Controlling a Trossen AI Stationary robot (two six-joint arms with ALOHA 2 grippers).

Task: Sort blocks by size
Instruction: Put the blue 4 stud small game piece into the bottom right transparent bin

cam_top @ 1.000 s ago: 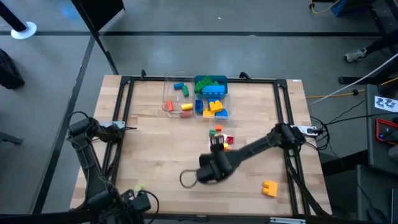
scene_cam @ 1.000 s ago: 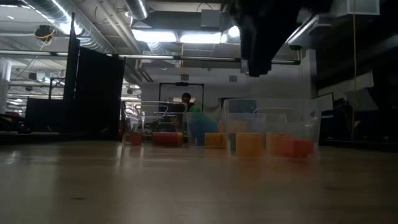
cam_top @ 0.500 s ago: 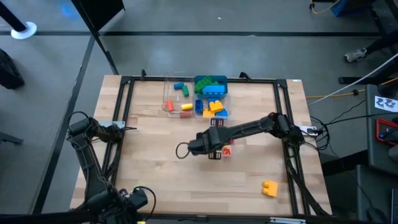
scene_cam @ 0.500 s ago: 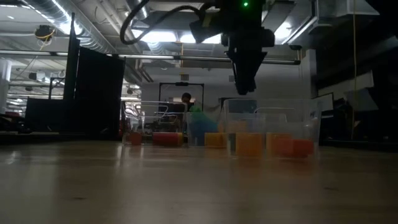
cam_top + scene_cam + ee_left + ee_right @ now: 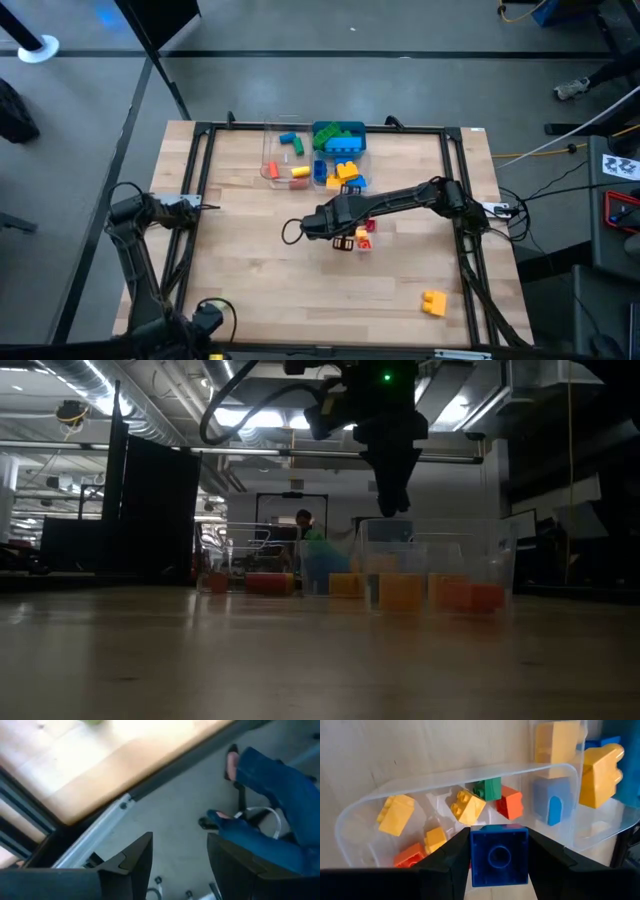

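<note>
R gripper (image 5: 499, 851) clamps blue block (image 5: 499, 855) over clear tub (image 5: 355, 815); only wrist cam shows it.

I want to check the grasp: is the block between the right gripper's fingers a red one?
No: in the right wrist view the right gripper holds a blue block between its fingers, above a clear tub of small blocks.

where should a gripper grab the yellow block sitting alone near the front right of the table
Judging from the high view, take the lone yellow block from straight above, fingers closing across its two flat sides. It lies apart on bare table with nothing beside it. Its studs and exact tilt are too small to tell.
</note>
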